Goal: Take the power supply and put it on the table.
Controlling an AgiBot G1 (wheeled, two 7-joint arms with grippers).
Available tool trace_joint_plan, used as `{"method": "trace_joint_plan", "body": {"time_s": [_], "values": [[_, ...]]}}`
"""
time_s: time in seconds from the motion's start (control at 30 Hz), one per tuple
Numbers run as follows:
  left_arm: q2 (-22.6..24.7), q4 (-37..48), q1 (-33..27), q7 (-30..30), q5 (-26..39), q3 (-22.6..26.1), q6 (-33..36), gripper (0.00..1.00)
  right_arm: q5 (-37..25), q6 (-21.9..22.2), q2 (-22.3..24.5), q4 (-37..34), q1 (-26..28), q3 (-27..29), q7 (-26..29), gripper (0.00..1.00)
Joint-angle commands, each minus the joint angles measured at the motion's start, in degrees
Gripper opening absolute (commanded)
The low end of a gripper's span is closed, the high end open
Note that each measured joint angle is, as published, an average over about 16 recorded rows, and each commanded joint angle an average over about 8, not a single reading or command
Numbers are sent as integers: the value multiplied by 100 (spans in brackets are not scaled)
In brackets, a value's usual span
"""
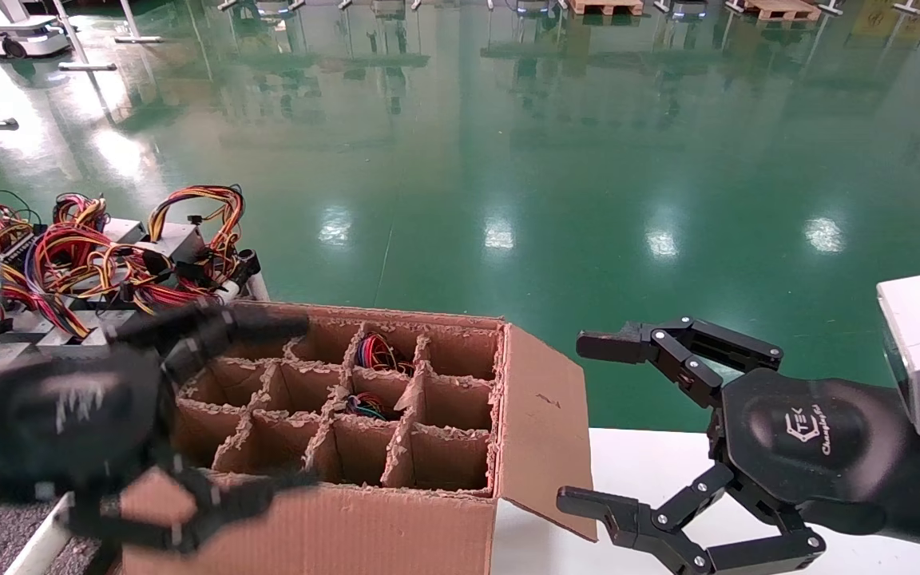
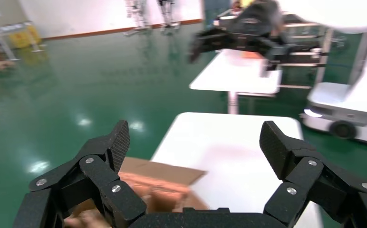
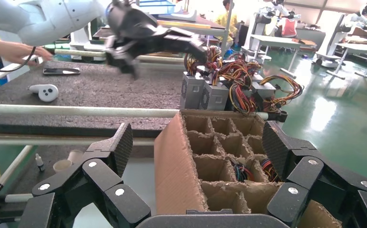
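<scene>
Our left claw (image 1: 228, 399) hangs spread and empty above the carton (image 1: 364, 415); our right claw (image 1: 588, 423), also spread and empty, waits beside the carton. Two power supplies sit deep in carton cells, only wires showing. We fear the fingers may catch wires or dividers

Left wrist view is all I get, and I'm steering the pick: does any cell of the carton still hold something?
Observer: Wire bundles show in two cells of the carton, the far and middle ones of the second column from its right wall.
Operator: I see the right gripper far off. Where is mine?
Observer: The left gripper is above the carton's left cells, jaws open.
Operator: Anything on the table yet?
Observer: Several power supplies stand at the dark table's far end.
</scene>
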Motion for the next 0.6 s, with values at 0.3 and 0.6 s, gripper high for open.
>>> {"method": "trace_joint_plan", "body": {"time_s": [0.3, 0.6], "values": [[-12, -531, 405, -162, -138, -108, 74, 100, 1, 1, 1, -1, -1, 0, 0, 100], [-12, -418, 319, -137, -114, -87, 58, 100, 1, 1, 1, -1, -1, 0, 0, 100]]}}
